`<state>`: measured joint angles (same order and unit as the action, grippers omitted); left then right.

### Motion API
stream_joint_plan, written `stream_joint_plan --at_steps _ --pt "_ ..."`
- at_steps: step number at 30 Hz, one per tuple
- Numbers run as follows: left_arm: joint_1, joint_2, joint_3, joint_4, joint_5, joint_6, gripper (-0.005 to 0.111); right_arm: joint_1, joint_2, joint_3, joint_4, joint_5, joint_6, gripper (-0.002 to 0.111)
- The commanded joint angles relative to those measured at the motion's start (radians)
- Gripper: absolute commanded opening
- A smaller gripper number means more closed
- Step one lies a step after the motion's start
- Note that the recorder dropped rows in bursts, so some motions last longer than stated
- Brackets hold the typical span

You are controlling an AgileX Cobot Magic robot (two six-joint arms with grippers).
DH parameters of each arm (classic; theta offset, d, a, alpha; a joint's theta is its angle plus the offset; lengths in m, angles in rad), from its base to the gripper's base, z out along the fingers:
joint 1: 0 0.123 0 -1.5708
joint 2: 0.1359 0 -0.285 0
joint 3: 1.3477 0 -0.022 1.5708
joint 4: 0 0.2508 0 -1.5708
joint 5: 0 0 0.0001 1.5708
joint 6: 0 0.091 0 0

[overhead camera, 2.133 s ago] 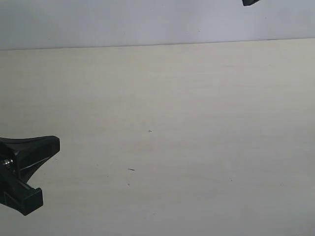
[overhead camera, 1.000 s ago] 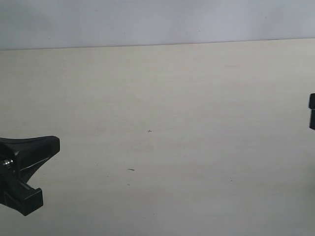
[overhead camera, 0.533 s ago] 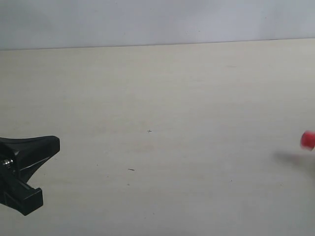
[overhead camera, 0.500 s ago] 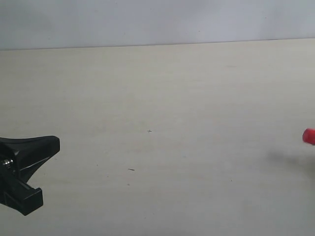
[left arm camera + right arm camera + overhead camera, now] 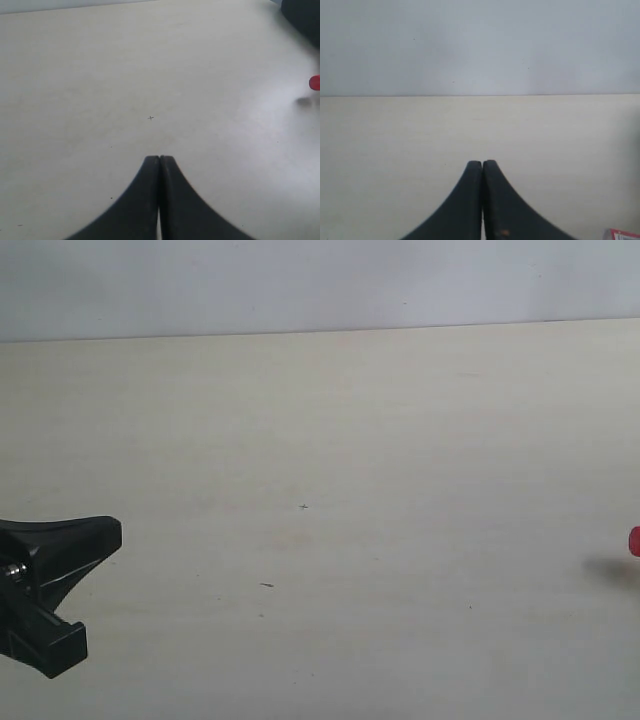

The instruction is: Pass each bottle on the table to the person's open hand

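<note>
Only the red cap of a bottle point(image 5: 635, 540) pokes in at the right edge of the exterior view, its shadow on the table point(image 5: 330, 420) below it. The left wrist view catches the same red cap point(image 5: 314, 83) at its edge. A red-labelled bit of a bottle point(image 5: 621, 234) shows in a corner of the right wrist view. My left gripper point(image 5: 113, 533) is at the near left, shut and empty point(image 5: 159, 158). My right gripper point(image 5: 482, 162) is shut and empty too, facing the table's far edge. The person's hand is out of view.
A pale wall point(image 5: 320, 285) rises behind the table's far edge. A dark, blurred shape point(image 5: 302, 17) fills one corner of the left wrist view. A few tiny dark specks point(image 5: 304, 507) dot the tabletop.
The red cap at the right edge has slid lower and further out of frame over the last half second. A dark piece seen there a second ago is gone. The left gripper has not moved.
</note>
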<state>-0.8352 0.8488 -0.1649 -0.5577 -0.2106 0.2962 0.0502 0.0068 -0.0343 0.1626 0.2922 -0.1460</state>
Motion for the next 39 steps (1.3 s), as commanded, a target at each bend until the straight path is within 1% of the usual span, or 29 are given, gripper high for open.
stream_joint_plan --at_steps 1,9,12,36,38,39 --pt "-0.002 -0.007 0.006 0.004 -0.004 -0.001 0.000 -0.006 -0.007 0.034 -0.007 -0.036 -0.011 0.000" --pt "-0.002 -0.007 0.006 0.004 -0.004 -0.001 0.000 -0.004 -0.007 0.034 -0.007 -0.053 -0.009 0.000" --pt "-0.002 -0.007 0.006 0.004 -0.004 -0.001 0.000 -0.004 -0.007 0.034 0.023 -0.053 0.001 0.000" --pt "-0.002 -0.007 0.006 0.004 -0.004 -0.001 0.000 -0.004 -0.007 0.034 0.025 -0.055 0.001 0.000" --pt "0.006 -0.007 0.006 0.004 -0.004 -0.001 0.000 -0.004 -0.007 0.034 0.025 -0.055 0.001 0.000" --pt "0.024 -0.011 0.006 0.004 0.002 -0.001 0.000 -0.004 -0.007 0.034 0.025 -0.055 0.001 0.000"
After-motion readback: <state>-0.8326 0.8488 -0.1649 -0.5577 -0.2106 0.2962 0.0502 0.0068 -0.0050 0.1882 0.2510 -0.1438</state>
